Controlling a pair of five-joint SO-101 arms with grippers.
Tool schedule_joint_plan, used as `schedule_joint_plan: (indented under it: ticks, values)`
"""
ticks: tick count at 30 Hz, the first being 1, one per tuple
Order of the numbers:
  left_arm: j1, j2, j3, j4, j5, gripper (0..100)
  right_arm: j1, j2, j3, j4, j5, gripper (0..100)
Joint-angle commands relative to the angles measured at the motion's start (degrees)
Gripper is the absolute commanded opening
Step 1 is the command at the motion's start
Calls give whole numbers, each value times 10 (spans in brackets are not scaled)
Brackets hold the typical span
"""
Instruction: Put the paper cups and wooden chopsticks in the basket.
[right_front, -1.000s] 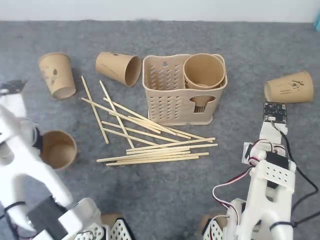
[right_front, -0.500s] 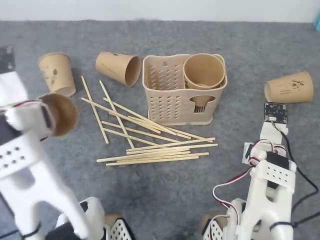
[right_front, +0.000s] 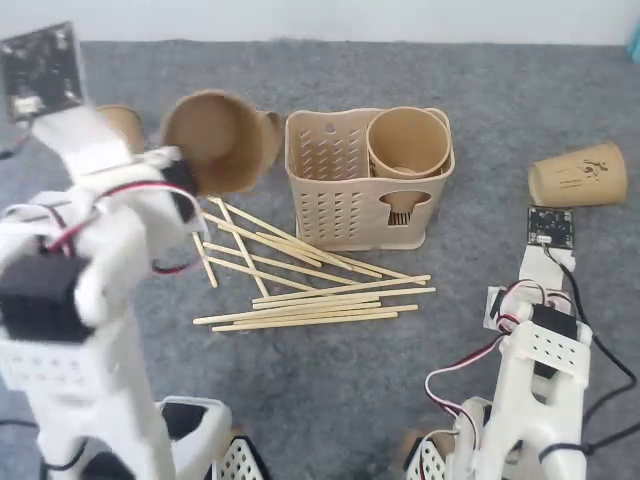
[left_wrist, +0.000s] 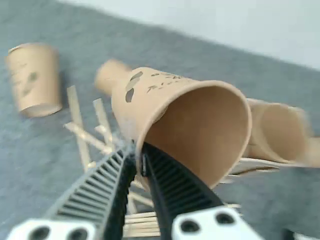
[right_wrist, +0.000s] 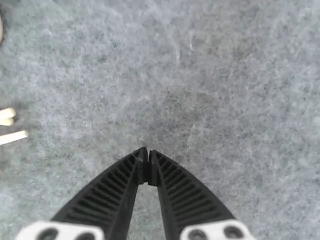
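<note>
Paper cup (left_wrist: 190, 125) in the clamp: the left gripper (left_wrist: 137, 152) is pinching its rim, one finger inside the mouth and one outside, closed tight on the cup wall. In the high view the left arm is holding that cup (right_front: 215, 140) up just beside the basket (right_front: 340, 215), with the open mouth tilting toward the overhead camera. The raised cup is hiding most of a second cup (right_front: 270, 135), which is lying on its side on the grey carpet (right_front: 330, 400) close to the basket's wall. A third cup (right_front: 408, 140) is sitting upright inside the basket's right compartment. The wooden chopsticks (right_front: 310, 305) are lying in a loose, crossing heap on the carpet just in front of the basket, between the two arms. A fourth cup (right_front: 125, 120) is peeking out behind the left arm, and a fifth cup (right_front: 578, 175) is lying on its side well to the basket's right. The right gripper (right_wrist: 146, 165) is pointing down at bare carpet, its fingers pressing together with nothing between them.
</note>
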Motion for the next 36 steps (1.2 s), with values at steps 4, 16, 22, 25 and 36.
schedule_joint_plan:
  ticks: [4, 16, 22, 25, 36]
  values:
    - [95, 30, -44, -119, 70, 12, 5, -22, -4, -10, 8, 8]
    - [207, 270, -283, -91, 125, 12, 5, -22, 3, -30, 8, 8]
    - [228, 393, -400, -38, 152, 12, 7, -22, 3, -34, 8, 8]
    - [229, 435, -452, -10, 157, 13, 6, -22, 3, -34, 8, 8]
    - [255, 449, -478, 20, 175, 13, 6, -22, 4, -43, 8, 8]
